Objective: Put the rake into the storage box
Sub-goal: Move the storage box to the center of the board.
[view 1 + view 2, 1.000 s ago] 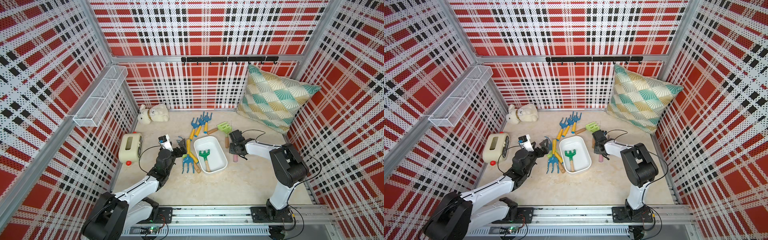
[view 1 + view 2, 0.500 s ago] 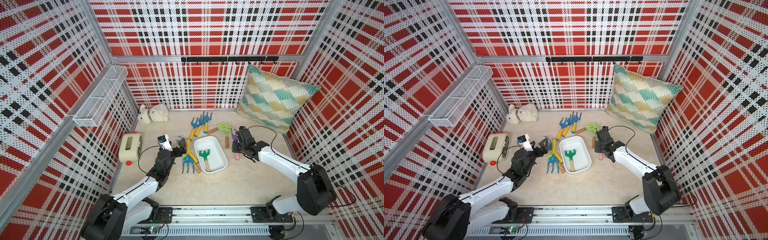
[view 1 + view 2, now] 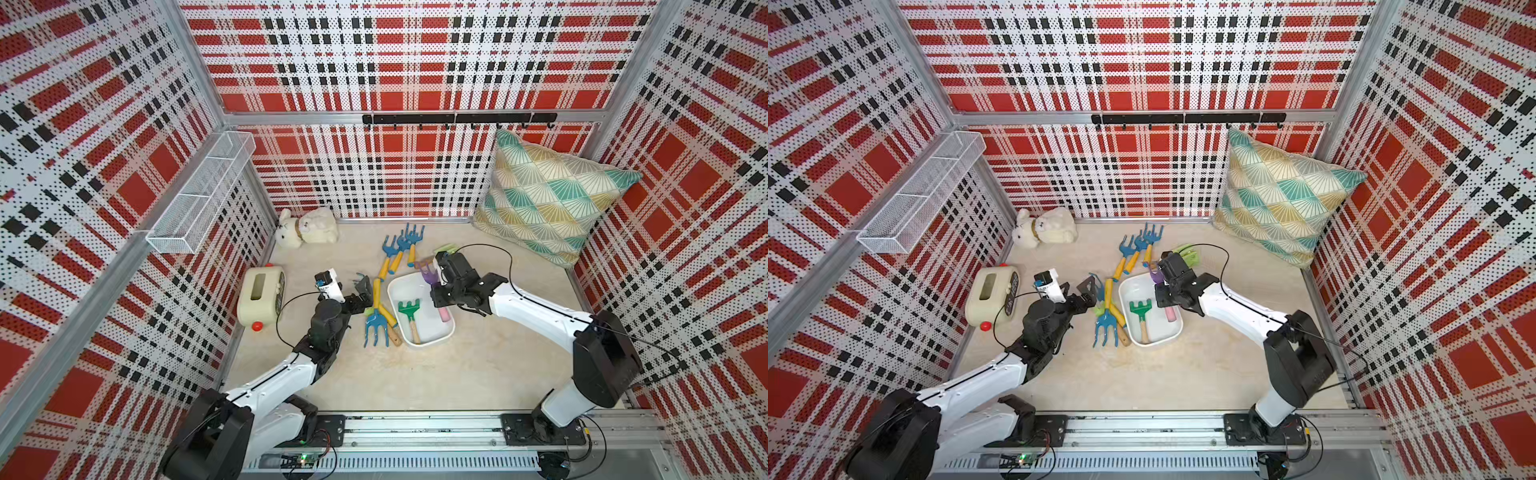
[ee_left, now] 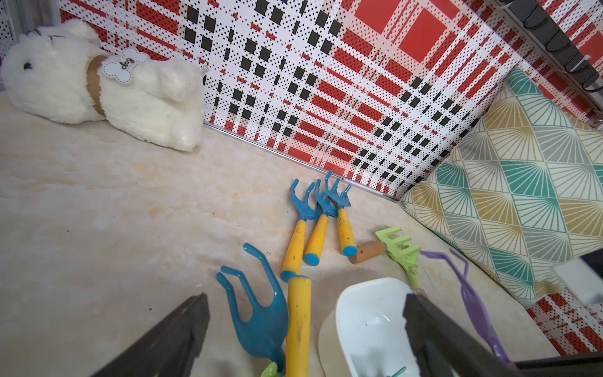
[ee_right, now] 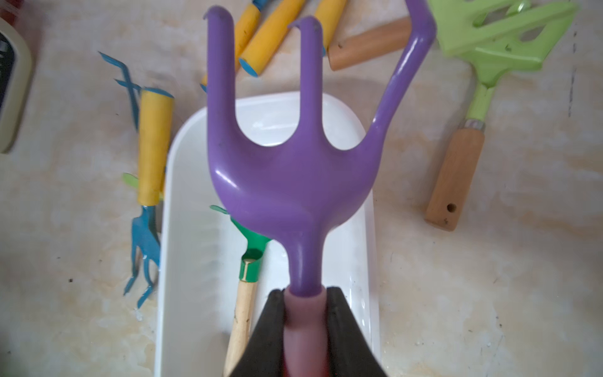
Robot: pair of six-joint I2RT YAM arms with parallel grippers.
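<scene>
Over the beige floor point(image 3: 457, 374), right gripper point(image 5: 305, 295) pinches the purple rake point(image 5: 290, 182) above the storage box point(image 5: 192, 293).

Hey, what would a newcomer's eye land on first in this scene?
The loud red plaid walls all around. Then the right gripper, shut on a purple rake over the white storage box, where a green rake already lies. A patterned cushion leans in the far corner.

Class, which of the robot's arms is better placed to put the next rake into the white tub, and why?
Right. The right gripper is shut on the purple rake, over the tub. The left gripper is open, holding nothing, near a blue rake.
</scene>
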